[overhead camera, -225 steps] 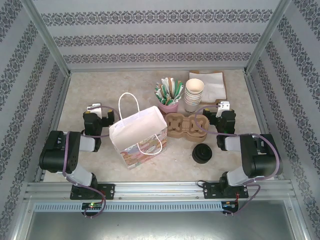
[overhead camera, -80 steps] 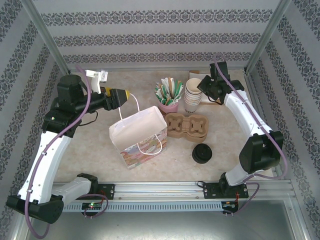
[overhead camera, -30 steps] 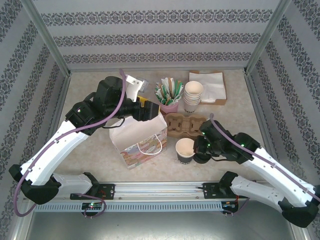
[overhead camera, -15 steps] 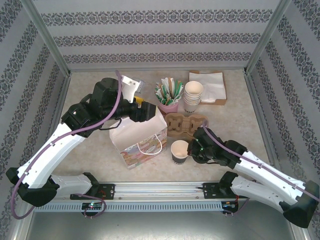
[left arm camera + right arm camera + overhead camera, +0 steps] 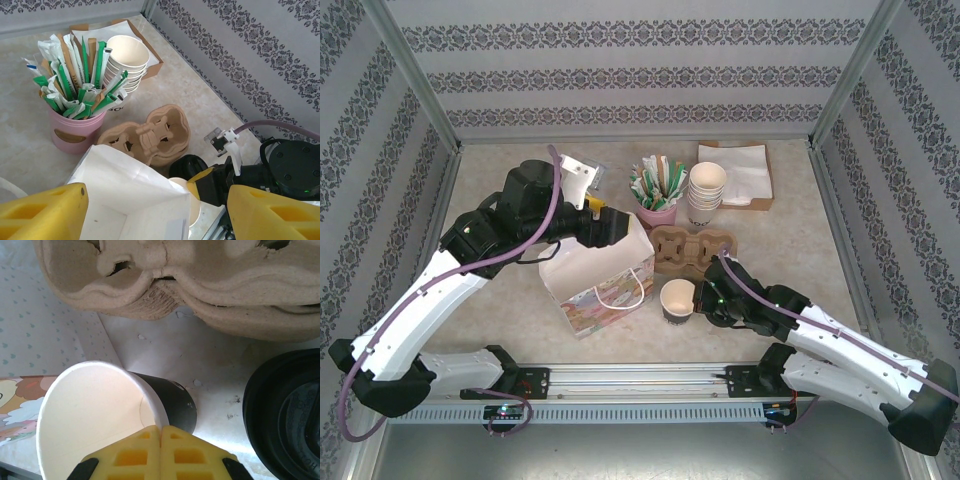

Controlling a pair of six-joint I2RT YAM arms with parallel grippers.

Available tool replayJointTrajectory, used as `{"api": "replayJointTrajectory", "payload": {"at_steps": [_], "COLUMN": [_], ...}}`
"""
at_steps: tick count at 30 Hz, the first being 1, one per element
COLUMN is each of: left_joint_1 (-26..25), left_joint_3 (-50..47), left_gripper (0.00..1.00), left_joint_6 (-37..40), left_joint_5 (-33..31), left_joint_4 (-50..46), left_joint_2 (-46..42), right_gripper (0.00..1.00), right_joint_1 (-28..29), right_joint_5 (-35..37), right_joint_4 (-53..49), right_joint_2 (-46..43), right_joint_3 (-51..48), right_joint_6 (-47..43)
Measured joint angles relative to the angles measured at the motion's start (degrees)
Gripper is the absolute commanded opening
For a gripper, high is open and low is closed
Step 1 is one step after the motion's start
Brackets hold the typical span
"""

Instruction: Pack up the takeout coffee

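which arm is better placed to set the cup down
Probably right: the right gripper is shut on the paper cup at the rim, beside the black lids. The left gripper is open by the paper bag.

From above, the light is bright and even. The pale table (image 5: pixel 800 250) looks almost white. The shadows under the arms and beside the paper bag (image 5: pixel 595 265) are soft and grey. Nothing glares.

On the left wrist camera, the yellow fingers (image 5: pixel 45 212) of the left pincer (image 5: pixel 155 212) are very close and a bit blurry. The packets in the pink cup (image 5: pixel 75 70) look sharp.

On the right wrist camera, the right pincer (image 5: pixel 161 442) is blurry at the bottom edge. The inside of the paper cup (image 5: pixel 95 415) glows bright. The black lids (image 5: pixel 285 415) are very dark with a faint shine. A dark shadow sits under the cup carrier (image 5: pixel 200 285).
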Motion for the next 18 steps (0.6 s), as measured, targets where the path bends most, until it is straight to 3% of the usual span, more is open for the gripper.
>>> {"api": "replayJointTrajectory", "payload": {"at_steps": [3,9,16,18], "left_joint_1": [0.00,0.00,0.00,0.00], "left_joint_3": [-0.37,-0.57,-0.55,-0.57], "left_gripper": [0.74,0.74,0.74,0.74], "left_joint_6": [0.00,-0.02,0.00,0.00], "left_joint_5": [0.02,0.04,0.04,0.04], "left_joint_4": [0.00,0.00,0.00,-0.02], "left_joint_2": [-0.13,-0.13,-0.13,-0.11], "right_gripper": [0.16,0.43,0.49,0.68], "right_joint_1": [0.00,0.00,0.00,0.00], "right_joint_5": [0.15,1.18,4.00,6.43], "right_joint_4": [-0.04,-0.33,-5.35,-8.48], "right_joint_2": [0.07,-0.02,-1.11,-1.62], "right_joint_3": [0.00,0.00,2.91,5.79], "right_joint_6": [-0.59,-1.73,-2.47,-1.86]}}
